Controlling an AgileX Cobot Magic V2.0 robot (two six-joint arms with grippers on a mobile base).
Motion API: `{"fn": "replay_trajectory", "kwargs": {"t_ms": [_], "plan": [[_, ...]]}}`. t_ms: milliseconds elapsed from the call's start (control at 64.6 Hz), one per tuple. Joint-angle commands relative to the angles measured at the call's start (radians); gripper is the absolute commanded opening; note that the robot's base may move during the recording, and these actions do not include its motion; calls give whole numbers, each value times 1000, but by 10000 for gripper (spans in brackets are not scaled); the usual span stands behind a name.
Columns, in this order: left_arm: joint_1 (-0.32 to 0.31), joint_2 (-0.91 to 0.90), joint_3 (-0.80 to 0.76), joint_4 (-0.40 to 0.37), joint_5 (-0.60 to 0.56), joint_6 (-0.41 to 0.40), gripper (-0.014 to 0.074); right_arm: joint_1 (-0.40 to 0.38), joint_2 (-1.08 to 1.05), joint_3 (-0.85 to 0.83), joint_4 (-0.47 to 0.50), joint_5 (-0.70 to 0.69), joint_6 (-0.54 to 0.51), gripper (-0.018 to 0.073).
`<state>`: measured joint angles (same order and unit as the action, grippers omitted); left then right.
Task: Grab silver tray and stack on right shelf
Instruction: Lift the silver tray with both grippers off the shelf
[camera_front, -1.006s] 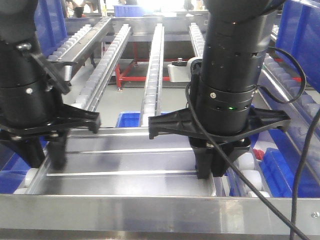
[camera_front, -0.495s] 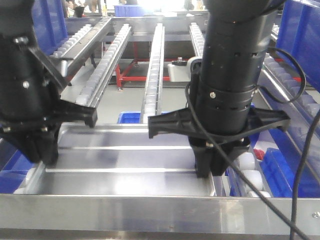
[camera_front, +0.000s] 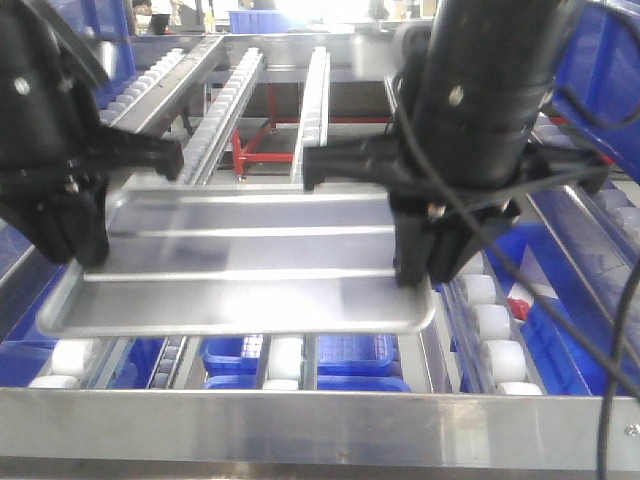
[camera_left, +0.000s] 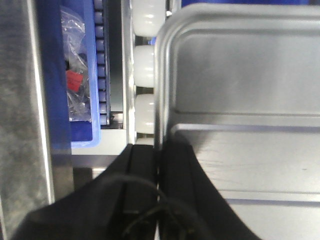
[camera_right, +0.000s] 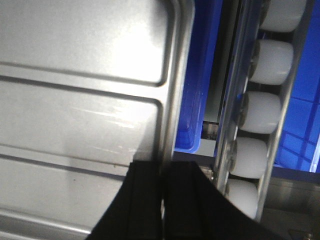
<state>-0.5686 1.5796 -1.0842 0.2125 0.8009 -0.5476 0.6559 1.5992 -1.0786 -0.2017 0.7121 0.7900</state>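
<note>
As left tool (camera_front: 75, 245), right tool (camera_front: 425, 268) grip rims, silver tray (camera_front: 250, 255) airborne.

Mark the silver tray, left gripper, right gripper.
silver tray (camera_front: 250, 252), front view, flat bottom between the ridges.
left gripper (camera_left: 159, 150), left wrist view, between fingers at the tray rim.
right gripper (camera_right: 163, 170), right wrist view, between fingers at the tray rim.

— How is the scene lit?
— Backlight is admitted from the far edge, where the background is blown out; glare is thrown on the silver tray (camera_front: 240, 270).
— And sharpness?
— The left arm (camera_front: 45, 110) and right arm (camera_front: 480, 90) are smeared by motion blur; the fingers (camera_left: 142, 175) are rendered dark and soft up close.
</note>
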Motion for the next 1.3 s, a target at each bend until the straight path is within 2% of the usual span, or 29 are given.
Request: {"fn": "replay_trajectory", "kwargs": {"t_ms": [0, 124, 217, 340, 402, 634, 1284], "plan": [[-10, -76, -44, 5, 16, 4, -93, 1, -79, -30, -26, -19, -15, 61], [-46, -105, -82, 12, 43, 4, -92, 1, -120, -30, -27, 14, -15, 61], [-98, -107, -122, 18, 58, 2, -92, 1, -150, -30, -33, 48, -15, 61], [-149, -107, -149, 23, 62, -69, -92, 1, -192, -30, -39, 98, -15, 61], [-165, -107, -162, 19, 67, -77, -92, 1, -215, -30, -41, 120, -15, 61], [-165, -107, -164, 15, 107, -79, -92, 1, -262, -30, -47, 129, -15, 61], [-165, -107, -164, 23, 116, -79, -92, 1, -262, -30, -48, 130, -15, 60]]}}
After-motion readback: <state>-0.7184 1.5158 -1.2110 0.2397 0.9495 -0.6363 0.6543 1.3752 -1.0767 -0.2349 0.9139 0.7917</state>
